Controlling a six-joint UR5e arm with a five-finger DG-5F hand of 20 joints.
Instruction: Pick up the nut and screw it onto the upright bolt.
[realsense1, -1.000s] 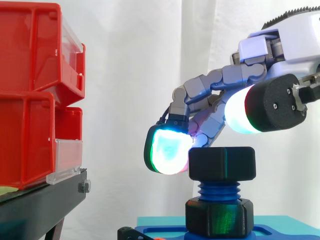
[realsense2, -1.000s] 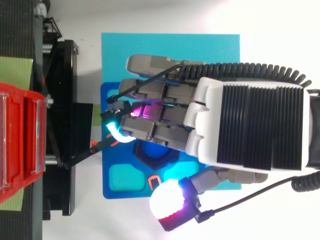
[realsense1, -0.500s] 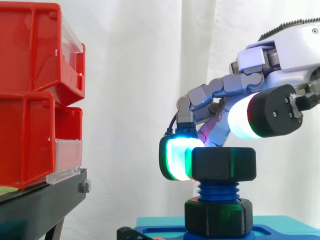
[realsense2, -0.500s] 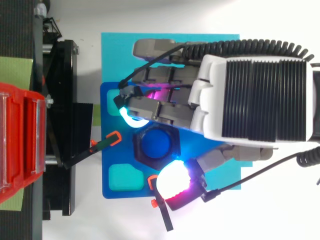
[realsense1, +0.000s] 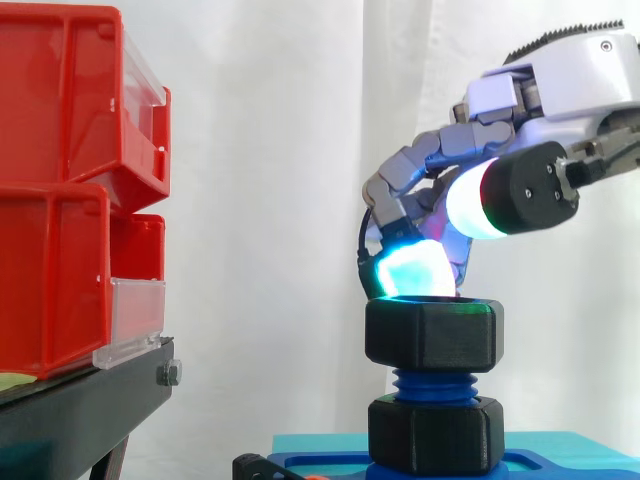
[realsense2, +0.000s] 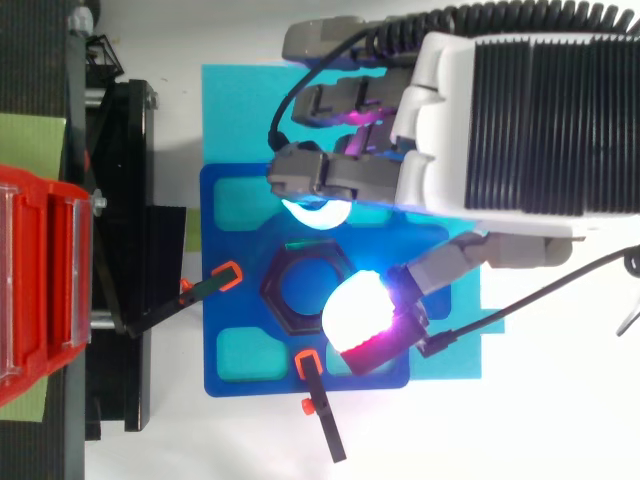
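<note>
- At the far left, stacked red bins (realsense1: 60, 190) sit on a black stand (realsense1: 80, 405) before a white curtain.
- Right of the stand, a blue plate (realsense2: 240, 310) lies on a teal mat (realsense2: 240, 110). Two orange clamps (realsense2: 226, 274) sit at the plate's left and lower edges.
- Near the plate's middle, the nut (realsense1: 433, 335) sits on the upright bolt (realsense1: 432, 383), below and to one side of the bent fingers (realsense1: 410, 270).
- The nut is black, thick and six-sided. In the top view it reads as a hexagonal ring with the blue bolt end in its centre. Blue threads show under it, and a second black nut (realsense1: 435, 435) sits at the bolt's foot, apart from the first.
- From the right, the hand (realsense2: 520, 100) reaches over the bolt. Its fingers are curled but grip nothing.
- One cyan-glowing pad hangs at the nut's top rim, on its left part in the side view; I cannot tell whether it touches.
- The thumb (realsense1: 475, 205), glowing white, sits clearly higher than the nut. In the top view it overlaps the nut's right rim.
</note>
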